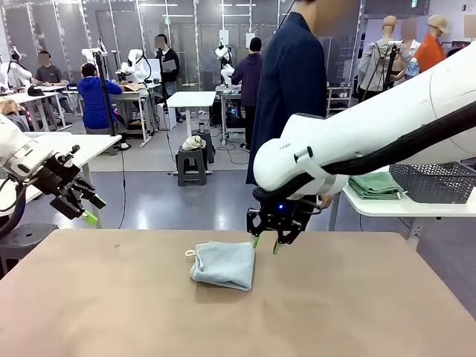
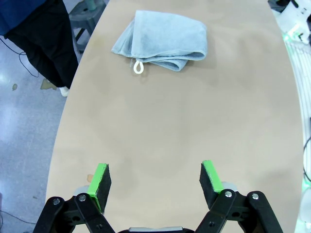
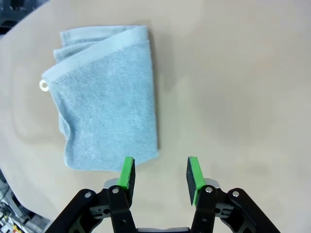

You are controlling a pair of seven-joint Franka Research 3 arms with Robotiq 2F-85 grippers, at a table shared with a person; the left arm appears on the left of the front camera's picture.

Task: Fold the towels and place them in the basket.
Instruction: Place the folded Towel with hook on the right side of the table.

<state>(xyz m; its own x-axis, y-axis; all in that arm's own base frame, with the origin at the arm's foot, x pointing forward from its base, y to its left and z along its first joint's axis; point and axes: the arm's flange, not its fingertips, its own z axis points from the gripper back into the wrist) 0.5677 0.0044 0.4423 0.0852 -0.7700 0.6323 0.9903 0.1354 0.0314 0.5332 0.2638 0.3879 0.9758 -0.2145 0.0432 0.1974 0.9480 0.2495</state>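
Right claw half-spread, empty, just beside folded pale blue-grey terry towel; I'd straddle its edge, pinch all layers; left claw spread wide

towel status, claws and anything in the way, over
Left claw open, empty, parked clear. Right claw open, empty, by corner of folded towel. Towel flat on table, not in basket yet. Path clear.

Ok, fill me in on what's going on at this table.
One folded towel lies on the table. The right gripper hangs at its far right corner, jaws apart, gripping nothing. The left gripper is wide open off to the side, empty. The basket sits on a side table. A person stands opposite.
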